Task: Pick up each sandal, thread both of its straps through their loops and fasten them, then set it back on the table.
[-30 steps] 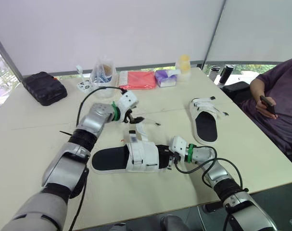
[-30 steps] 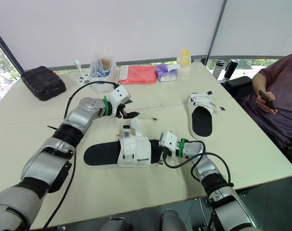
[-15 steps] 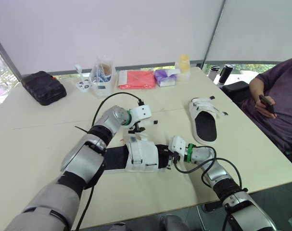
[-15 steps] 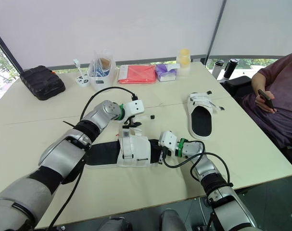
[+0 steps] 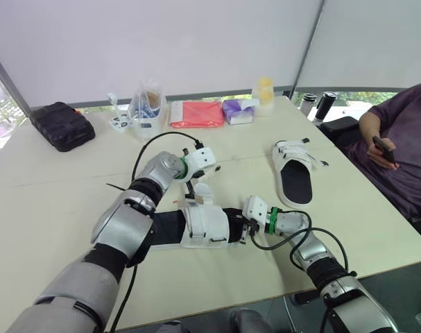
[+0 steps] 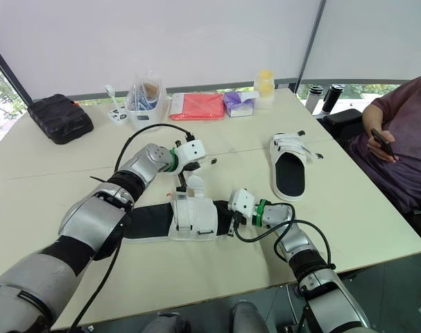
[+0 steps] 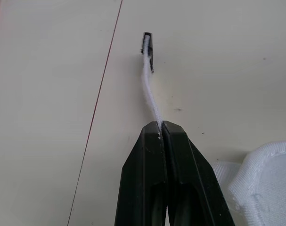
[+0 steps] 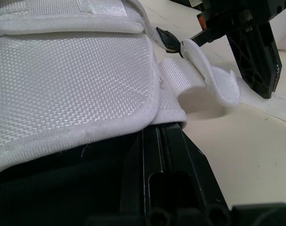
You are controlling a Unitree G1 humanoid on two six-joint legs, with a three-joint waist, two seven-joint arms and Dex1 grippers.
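Observation:
A black-soled sandal with a white upper (image 5: 196, 225) lies on the table in front of me. My left gripper (image 5: 194, 182) hangs just behind it, shut on the sandal's thin white strap (image 7: 150, 92). The strap's black tip (image 7: 148, 51) sticks out past the fingers. My right gripper (image 5: 242, 230) is shut, its tips pressed against the sandal's right side under the white upper (image 8: 72, 70). I cannot tell whether it pinches anything. The second sandal (image 5: 297, 173) lies flat at the right, untouched.
Along the far edge stand a black pouch (image 5: 63, 125), a clear bag of items (image 5: 146, 107), a red packet (image 5: 198, 113), a purple pack (image 5: 239, 109) and a yellow cup (image 5: 265, 90). A person (image 5: 404, 146) sits at the right holding a phone.
My left arm came down just behind the sandal, and its open gripper closed on the white strap. The right gripper has stayed at the sandal's side.

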